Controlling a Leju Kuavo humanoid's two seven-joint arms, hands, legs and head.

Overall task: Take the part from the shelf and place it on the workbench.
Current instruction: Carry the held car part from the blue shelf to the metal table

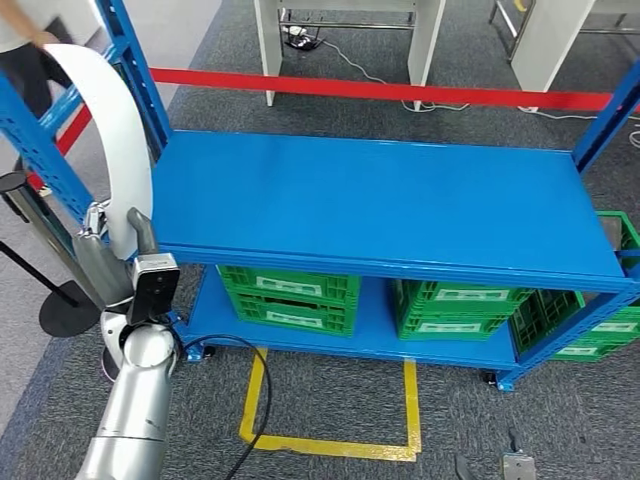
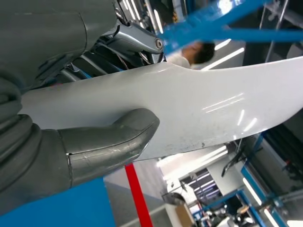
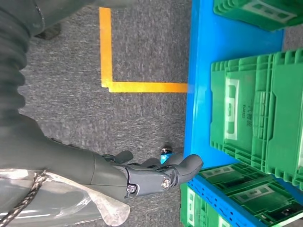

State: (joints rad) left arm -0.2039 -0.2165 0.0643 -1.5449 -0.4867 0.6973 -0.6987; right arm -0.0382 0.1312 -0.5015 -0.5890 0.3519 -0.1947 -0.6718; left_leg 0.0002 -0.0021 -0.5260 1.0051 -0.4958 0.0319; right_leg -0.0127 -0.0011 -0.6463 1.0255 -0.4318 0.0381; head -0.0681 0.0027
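Your left hand (image 1: pixel 124 245) grips the white curved part (image 1: pixel 113 130) beside the shelf's (image 1: pixel 377 200) end post; your right hand (image 3: pixel 157 175) hangs empty, fingers loosely apart. Swinging risks striking that post.

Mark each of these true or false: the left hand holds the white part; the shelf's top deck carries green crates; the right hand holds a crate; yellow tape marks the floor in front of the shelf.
1. The left hand holds the white curved part. True.
2. The blue shelf has green crates on its top deck. False: the top deck is bare; the green crates sit on the lower deck.
3. The right hand holds a crate. False: it hangs over the carpet with nothing in it.
4. Yellow tape marks the floor in front of the shelf. True.
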